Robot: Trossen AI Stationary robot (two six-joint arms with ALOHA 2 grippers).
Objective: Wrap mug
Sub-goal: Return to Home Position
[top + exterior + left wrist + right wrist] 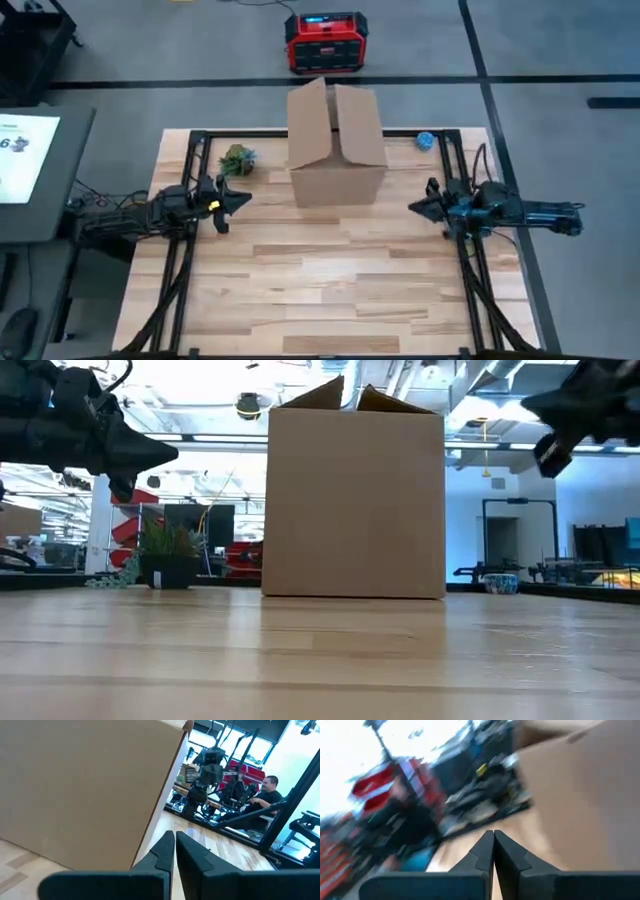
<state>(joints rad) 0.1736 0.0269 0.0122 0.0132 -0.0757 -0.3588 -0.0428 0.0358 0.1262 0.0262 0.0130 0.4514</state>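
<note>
Even overhead light falls on the tabletop (330,280) in the high view, leaving only faint shadow at the foot of the box (337,150). In the low view ceiling lights (200,385) glare white behind it; both wrist views show similar white glare

A plain brown cardboard box (336,150) is seen standing upright on the wooden table (330,290). It is placed toward 12 o'clock of the table top, roughly centred between the sides, with its base rested flat on the wood. The two top flaps (312,122) are folded inward but not pressed flat. They are raised along a seam running from 12 to 6 o'clock, and the 9 o'clock flap is tilted up more steeply.
</note>
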